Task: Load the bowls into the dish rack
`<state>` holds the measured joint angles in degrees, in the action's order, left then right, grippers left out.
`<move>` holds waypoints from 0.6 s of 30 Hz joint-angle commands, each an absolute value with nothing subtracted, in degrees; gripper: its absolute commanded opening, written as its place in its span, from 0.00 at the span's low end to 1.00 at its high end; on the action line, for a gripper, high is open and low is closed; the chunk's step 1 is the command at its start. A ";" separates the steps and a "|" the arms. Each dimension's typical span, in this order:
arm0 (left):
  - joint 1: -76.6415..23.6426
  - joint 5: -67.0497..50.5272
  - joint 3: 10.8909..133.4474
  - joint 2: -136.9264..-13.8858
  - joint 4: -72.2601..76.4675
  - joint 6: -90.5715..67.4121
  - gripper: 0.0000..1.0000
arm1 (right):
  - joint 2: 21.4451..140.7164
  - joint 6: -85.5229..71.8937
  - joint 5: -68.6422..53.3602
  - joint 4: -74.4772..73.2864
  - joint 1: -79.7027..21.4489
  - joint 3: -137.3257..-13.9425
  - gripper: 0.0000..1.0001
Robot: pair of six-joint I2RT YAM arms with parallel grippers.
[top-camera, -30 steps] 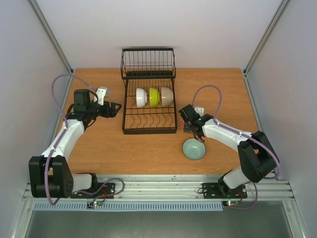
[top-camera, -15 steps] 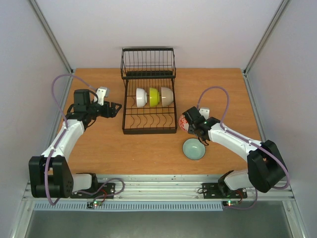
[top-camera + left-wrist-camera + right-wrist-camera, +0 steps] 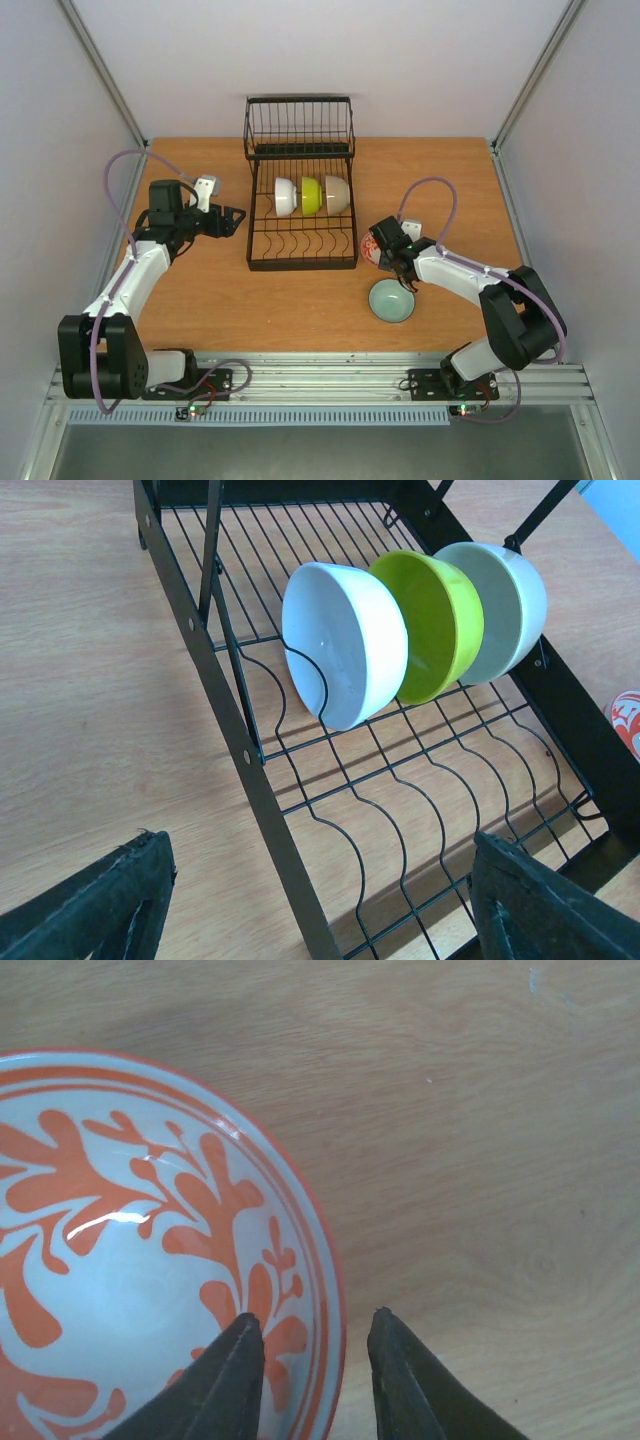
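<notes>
Fourth bowl not yet in hand, by the look of it: three racked, none gripped, two left to fetch.

Right gripper (image 3: pixel 312 1318): partly open, not yet pinching the rim of the red bowl (image 3: pixel 130 1260), with one finger (image 3: pixel 225 1380) inside the bowl and the other outside it. The bowl seems to rest on the surface (image 3: pixel 480 1140), though any contact underneath is hidden. Just to this gripper's left, the rack (image 3: pixel 300 262). Close behind it, toward its arm's base, the teal bowl (image 3: pixel 391 301), upright on the surface and untouched.

Next move, as a judgement: grip the red bowl's rim, carry it leftward over the rack's side wire, turn it on edge, and lower it between free prongs (image 3: pixel 400 810). Looks easiest in the bare row on the near side of the three racked bowls, since the cream bowl (image 3: pixel 338 194) sits hard against the rack's right end. Calls for a firm pinch throughout, as a rim grip on glazed ceramic could let the bowl swing or slip.

Left gripper (image 3: pixel 236 219): spread wide, holding and touching nothing, hanging off the rack's far side from the right gripper. Ahead of its fingers, the white bowl (image 3: pixel 345 645) nearest, then the green bowl (image 3: pixel 440 620), then the cream one, all standing on edge.
</notes>
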<state>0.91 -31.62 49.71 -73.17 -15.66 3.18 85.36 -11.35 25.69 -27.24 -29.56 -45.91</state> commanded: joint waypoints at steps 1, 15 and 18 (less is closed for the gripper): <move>1.05 -32.43 51.15 -73.89 -14.67 3.16 0.81 | 85.64 -11.31 24.73 -23.32 -29.18 -44.81 0.25; 1.05 -32.64 52.07 -75.06 -15.70 3.42 0.81 | 78.81 -11.17 28.29 -25.95 -29.16 -43.70 0.01; 0.97 -32.95 52.27 -75.14 -16.12 3.58 0.81 | 73.18 -9.55 28.08 -25.43 -29.70 -43.22 0.01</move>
<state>0.91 -31.77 50.04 -74.67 -16.14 3.22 80.36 -11.18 25.93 -24.12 -29.30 -43.88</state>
